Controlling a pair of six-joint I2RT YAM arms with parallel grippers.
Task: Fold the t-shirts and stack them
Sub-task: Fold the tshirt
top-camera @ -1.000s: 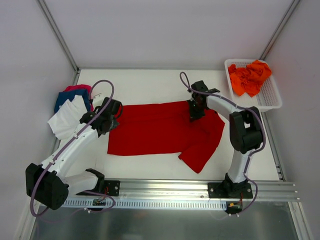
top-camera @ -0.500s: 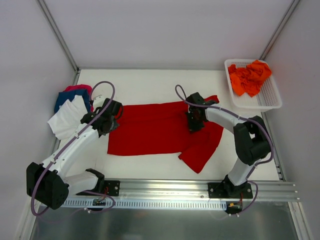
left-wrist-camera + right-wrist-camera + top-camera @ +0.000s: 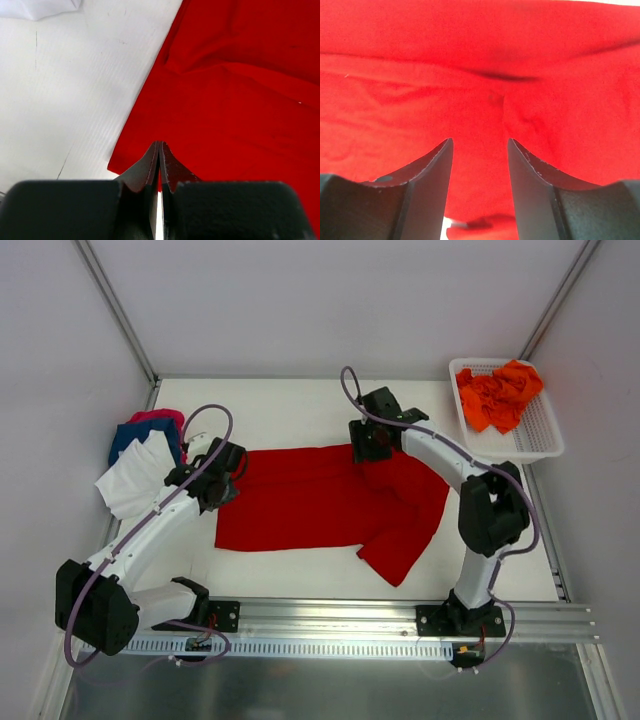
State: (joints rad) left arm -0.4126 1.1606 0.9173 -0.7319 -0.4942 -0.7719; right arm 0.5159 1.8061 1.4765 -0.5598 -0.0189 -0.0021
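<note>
A deep red t-shirt (image 3: 300, 500) lies spread across the middle of the table, one sleeve trailing toward the front right. My left gripper (image 3: 222, 485) sits at its left edge with the jaws shut; in the left wrist view the tips (image 3: 159, 143) meet just above the red cloth (image 3: 240, 100), and I see nothing pinched between them. My right gripper (image 3: 362, 445) hovers over the shirt's far edge with the jaws open (image 3: 480, 142) and only red cloth (image 3: 470, 75) below. White (image 3: 135, 480), blue (image 3: 135, 435) and pink (image 3: 155, 417) t-shirts are piled at the left.
A white mesh basket (image 3: 545, 440) at the back right holds crumpled orange t-shirts (image 3: 498, 395). A metal rail (image 3: 330, 615) with both arm bases runs along the near edge. Frame posts stand at the back corners. A corner of the white tee (image 3: 45, 7) shows in the left wrist view.
My right gripper has opened, let go of the red cloth and moved back and left to the shirt's far edge. The left arm has not moved.
</note>
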